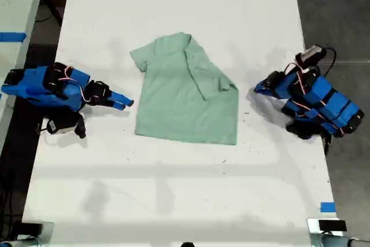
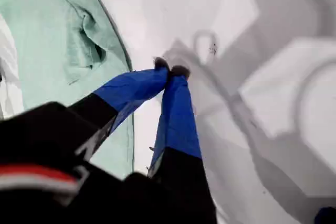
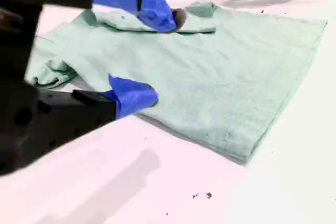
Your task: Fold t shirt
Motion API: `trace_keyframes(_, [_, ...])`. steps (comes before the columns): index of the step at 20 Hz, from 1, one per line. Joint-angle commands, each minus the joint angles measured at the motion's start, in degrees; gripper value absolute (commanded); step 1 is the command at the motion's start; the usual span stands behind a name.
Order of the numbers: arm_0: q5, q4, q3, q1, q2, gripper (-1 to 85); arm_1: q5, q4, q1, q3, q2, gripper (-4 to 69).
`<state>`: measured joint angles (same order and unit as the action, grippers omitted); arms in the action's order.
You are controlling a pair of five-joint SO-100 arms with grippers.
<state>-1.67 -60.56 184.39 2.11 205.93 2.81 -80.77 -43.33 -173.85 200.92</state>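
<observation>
Mid-desk, nearer the far edge than the near one in the exterior view, lies the shirt. It's flat, hem toward the near edge, collar toward the far edge. One side looks already folded in over the body, w/ a diagonal flap on the exterior view's right. The other sleeve is out and a bit bunched.

My first gripper is pinched to, tips touching, nothing btwn them. It sits just off the shirt's edge on bare desk.

My second gripper is spread wide and empty. It's near the opposite side edge, low to the desk and aimed at the cloth.

Judgement: fold is partway, unfolded side prob. next.

Risks:
- Second gripper's lower finger could slide over the cloth instead of under it, so I'd grab nothing or only push a ridge.
- A grab too deep could take two layers and drag the whole shirt, undoing the flap.
- Bunched sleeve may fold in crooked.
- First gripper is close enough to snag the flap if it swings in.
</observation>
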Motion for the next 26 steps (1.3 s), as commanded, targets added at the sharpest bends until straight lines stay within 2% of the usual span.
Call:
trace_keyframes(1, [6.7, 8.3, -0.6, 16.6, 0.7, -0.2, -2.9, 1.8, 19.4, -3.0, 0.4, -0.7])
trace_keyframes(7, [5.3, 7.5, -0.6, 16.4, 0.7, -0.1, -2.3, 1.5, 19.5, -2.8, 0.4, -0.2])
trace_keyframes(9, [6.6, 10.7, -1.4, 17.1, 0.4, -0.1, -2.3, 1.5, 22.0, -2.8, 0.4, 1.0])
trace_keyframes(10, [7.6, 10.4, -5.7, 18.6, -2.1, -0.1, -2.3, 1.5, 23.5, -2.8, 0.4, 3.2])
trace_keyframes(12, [14.4, 8.1, -24.7, 22.1, -27.5, 10.4, -1.8, 1.6, 22.9, -2.9, 0.4, 5.6])
trace_keyframes(14, [24.2, -0.6, -49.8, 29.5, -64.5, 23.5, -1.5, 1.8, 22.9, -3.0, 0.4, 5.6])
trace_keyframes(15, [28.2, -2.5, -58.6, 33.9, -77.2, 26.4, -1.3, 1.8, 22.9, -3.0, 0.4, 5.7])
trace_keyframes(17, [34.4, -3.2, -71.4, 41.2, -95.8, 26.6, -1.1, 1.8, 23.0, -3.0, 0.4, 5.8])
trace_keyframes(19, [37.1, -4.3, -81.5, 46.0, -109.5, 26.3, -1.0, 1.8, 23.1, -3.0, 0.4, 5.9])
trace_keyframes(22, [37.4, -5.4, -87.8, 49.0, -118.8, 25.7, -0.9, 1.8, 23.5, -3.0, 0.4, 5.9])
trace_keyframes(26, [35.9, -6.2, -87.8, 52.2, -117.8, 24.9, -0.9, 1.8, 23.6, -3.1, 0.4, 5.9])
